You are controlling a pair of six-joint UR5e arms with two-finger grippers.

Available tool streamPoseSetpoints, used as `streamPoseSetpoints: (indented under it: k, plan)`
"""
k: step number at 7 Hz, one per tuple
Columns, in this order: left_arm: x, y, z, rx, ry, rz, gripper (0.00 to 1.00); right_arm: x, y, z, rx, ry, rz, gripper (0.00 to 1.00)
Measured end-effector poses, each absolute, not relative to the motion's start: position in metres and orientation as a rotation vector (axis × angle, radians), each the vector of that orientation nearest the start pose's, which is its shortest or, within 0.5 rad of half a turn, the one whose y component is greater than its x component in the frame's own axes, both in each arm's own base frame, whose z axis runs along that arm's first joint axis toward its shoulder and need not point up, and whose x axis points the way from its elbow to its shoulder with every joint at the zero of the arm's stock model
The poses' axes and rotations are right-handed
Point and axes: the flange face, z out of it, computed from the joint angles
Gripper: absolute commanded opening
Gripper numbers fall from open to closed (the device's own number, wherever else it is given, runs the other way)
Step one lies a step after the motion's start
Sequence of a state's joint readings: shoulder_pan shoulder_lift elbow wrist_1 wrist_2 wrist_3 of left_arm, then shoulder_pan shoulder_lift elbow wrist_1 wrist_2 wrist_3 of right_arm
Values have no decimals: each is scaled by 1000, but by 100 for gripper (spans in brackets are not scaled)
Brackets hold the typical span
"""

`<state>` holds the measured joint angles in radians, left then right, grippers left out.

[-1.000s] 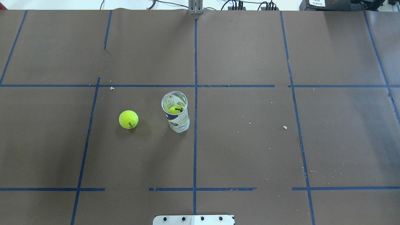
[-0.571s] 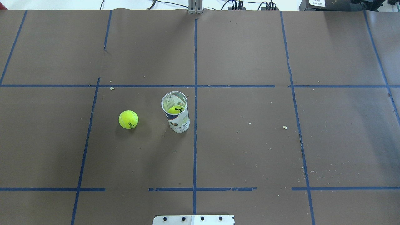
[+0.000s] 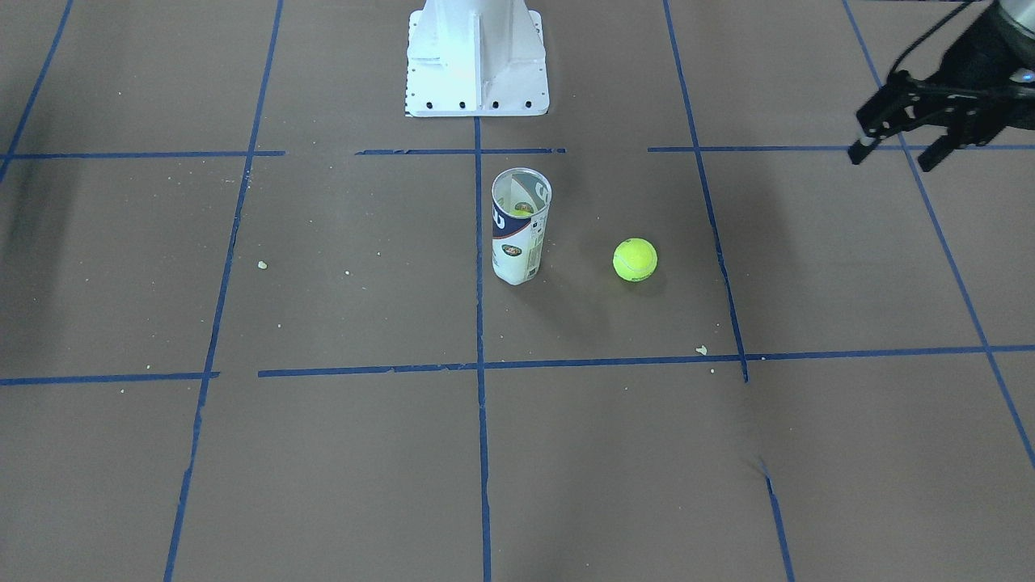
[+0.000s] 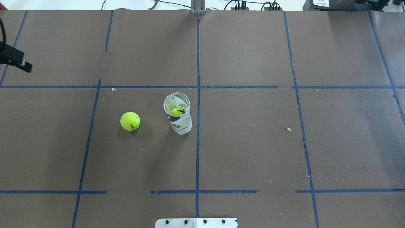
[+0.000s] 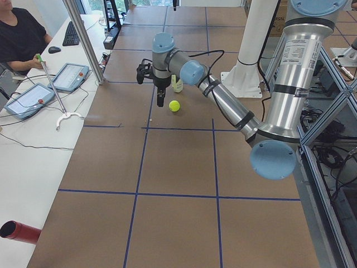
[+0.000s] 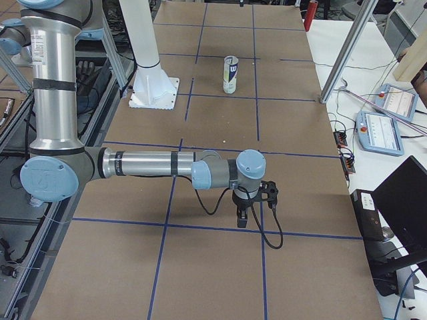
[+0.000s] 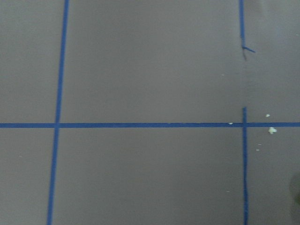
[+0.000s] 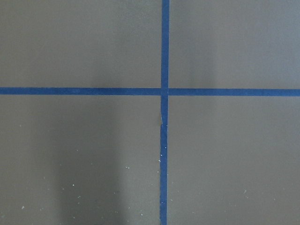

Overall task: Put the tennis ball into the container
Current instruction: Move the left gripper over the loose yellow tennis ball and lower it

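Observation:
The loose tennis ball [image 4: 130,121] lies on the brown table, a little to the left of the container [image 4: 181,124] in the overhead view. The clear tube stands upright with its mouth open, and a second ball [image 4: 176,111] rests inside it. In the front-facing view the ball [image 3: 635,259] lies right of the tube [image 3: 520,234]. My left gripper [image 3: 893,153] hovers far off at the table's left side, fingers spread open and empty. The far edge of it [image 4: 19,61] just shows overhead. My right gripper [image 6: 250,213] shows only in the exterior right view, open and empty above the table.
The white metal base [image 3: 477,65] stands behind the tube on the robot's side. Blue tape lines and small crumbs [image 4: 288,129] mark the brown paper. Operator tablets [image 5: 70,75] and a red cylinder [image 5: 19,231] sit on the side table.
The left gripper has come into the overhead view at its left edge. The loose ball and the tube have not moved.

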<state>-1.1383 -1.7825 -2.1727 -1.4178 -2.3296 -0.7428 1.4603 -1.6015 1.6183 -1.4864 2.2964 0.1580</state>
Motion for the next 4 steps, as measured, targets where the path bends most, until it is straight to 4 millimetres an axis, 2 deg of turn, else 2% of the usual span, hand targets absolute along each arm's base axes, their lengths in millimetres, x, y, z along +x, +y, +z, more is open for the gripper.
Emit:
streamPoseSetpoints:
  k: [1, 2, 3, 4]
  plan:
    - [190, -459, 262, 104, 953, -45, 100, 13, -490, 645, -1, -731, 9, 100]
    - [234, -460, 246, 92, 943, -41, 100, 13, -490, 645, -1, -731, 9, 100]
    - [268, -468, 236, 80, 936, -28, 100, 13, -490, 645, -1, -731, 9, 100]
    - [292, -474, 233, 68, 930, -13, 100, 13, -490, 645, -1, -731, 9, 100]
